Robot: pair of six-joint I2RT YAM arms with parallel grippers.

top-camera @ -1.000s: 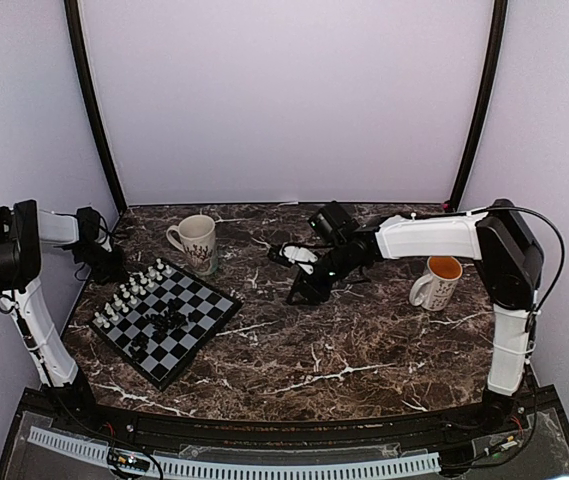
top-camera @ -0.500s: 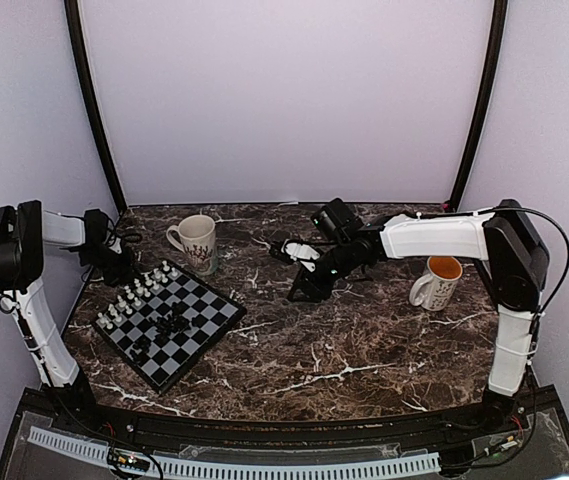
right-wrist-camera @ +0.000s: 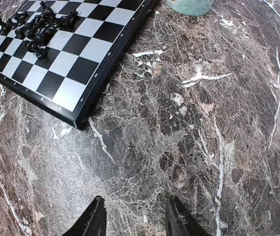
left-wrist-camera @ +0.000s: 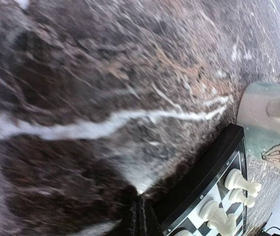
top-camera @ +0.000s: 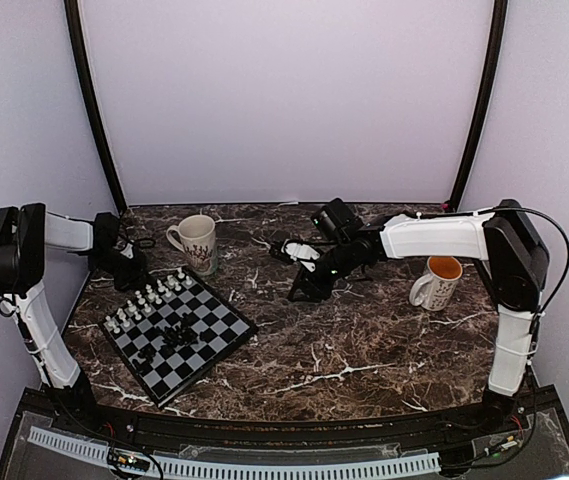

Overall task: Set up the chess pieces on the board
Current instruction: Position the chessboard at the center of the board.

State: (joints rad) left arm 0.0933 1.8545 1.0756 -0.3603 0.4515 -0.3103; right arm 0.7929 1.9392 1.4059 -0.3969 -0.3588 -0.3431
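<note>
Nearest us, on the left, lies the board (top-camera: 212, 335), glossy squares inside a thin dark rim. Black pieces (top-camera: 172, 330) are heaped mid-board and white pieces (top-camera: 149, 293) line its far-left edge. Just beyond, our left gripper (top-camera: 129, 268), pinched shut on nothing, sits against that rim. We judge any nudge should go low and slow, since these tiny figures topple easily. Farther right, our right gripper (top-camera: 304, 288) hangs partly open and empty over the veined marble table (top-camera: 364, 350).

Soft even light; tabletop (left-wrist-camera: 80, 88) motion-blurred left wrist; board (right-wrist-camera: 83, 69) sharp right wrist.
</note>
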